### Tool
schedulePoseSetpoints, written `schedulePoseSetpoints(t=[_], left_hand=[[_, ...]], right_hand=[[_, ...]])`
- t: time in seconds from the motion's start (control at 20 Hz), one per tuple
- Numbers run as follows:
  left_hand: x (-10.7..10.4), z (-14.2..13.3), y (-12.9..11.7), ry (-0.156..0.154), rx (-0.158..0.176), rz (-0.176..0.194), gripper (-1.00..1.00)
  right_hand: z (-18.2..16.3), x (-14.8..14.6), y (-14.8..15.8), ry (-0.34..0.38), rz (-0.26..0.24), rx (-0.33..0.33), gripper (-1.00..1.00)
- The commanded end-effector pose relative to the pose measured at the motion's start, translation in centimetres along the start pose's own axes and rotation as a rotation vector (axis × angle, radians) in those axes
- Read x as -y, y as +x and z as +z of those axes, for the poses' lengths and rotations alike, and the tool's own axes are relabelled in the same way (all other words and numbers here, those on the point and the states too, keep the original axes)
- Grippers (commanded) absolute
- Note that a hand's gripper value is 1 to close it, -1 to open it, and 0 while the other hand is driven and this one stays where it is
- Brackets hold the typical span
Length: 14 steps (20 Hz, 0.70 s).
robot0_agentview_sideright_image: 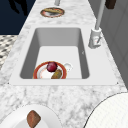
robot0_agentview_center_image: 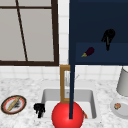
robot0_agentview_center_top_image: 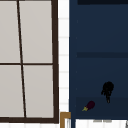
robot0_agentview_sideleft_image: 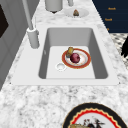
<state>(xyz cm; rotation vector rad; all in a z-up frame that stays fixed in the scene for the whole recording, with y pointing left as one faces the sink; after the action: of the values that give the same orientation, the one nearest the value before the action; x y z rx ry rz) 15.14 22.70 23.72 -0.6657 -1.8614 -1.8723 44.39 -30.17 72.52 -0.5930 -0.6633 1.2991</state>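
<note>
Right hand (robot0_agentview_center_image: 108, 36) hangs inside the open dark blue cabinet (robot0_agentview_center_image: 100, 22), fingers pointing down and relaxed, holding nothing. It is near the eggplant (robot0_agentview_center_image: 88, 52) on the cabinet's shelf, up and to its right. A good grasp calls for moving lower and leftward. Left hand (robot0_agentview_center_image: 39, 109) hovers at the sink's (robot0_agentview_center_image: 46, 96) left rim, fingers curled. The cabinet's open door edge (robot0_agentview_center_image: 72, 82) and a red ball (robot0_agentview_center_image: 67, 115) stand in front.

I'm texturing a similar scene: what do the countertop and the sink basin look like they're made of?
The countertop looks like polished marble or granite, going by its grey-and-white speckled veining. The sink basin is plain, even, matte light grey with soft shading, perhaps composite or enamel; the look leaves it open.
</note>
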Motion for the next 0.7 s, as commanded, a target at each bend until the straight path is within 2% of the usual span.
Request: schedulePoseSetpoints(t=[0.0,0.25,0.65], left_hand=[[0.0,0.0,0.0,0.000,0.000,0.000,0.00],[0.0,0.0,0.0,0.000,0.000,0.000,0.00],[0.0,0.0,0.0,0.000,0.000,0.000,0.00]], right_hand=[[2.3,-2.0,-0.9,-0.002,-0.012,0.014,-1.00],[5.2,-4.4,-1.9,-0.004,-0.010,0.014,-1.00],[8.7,-9.9,-3.0,0.007,0.005,-0.009,-1.00]])
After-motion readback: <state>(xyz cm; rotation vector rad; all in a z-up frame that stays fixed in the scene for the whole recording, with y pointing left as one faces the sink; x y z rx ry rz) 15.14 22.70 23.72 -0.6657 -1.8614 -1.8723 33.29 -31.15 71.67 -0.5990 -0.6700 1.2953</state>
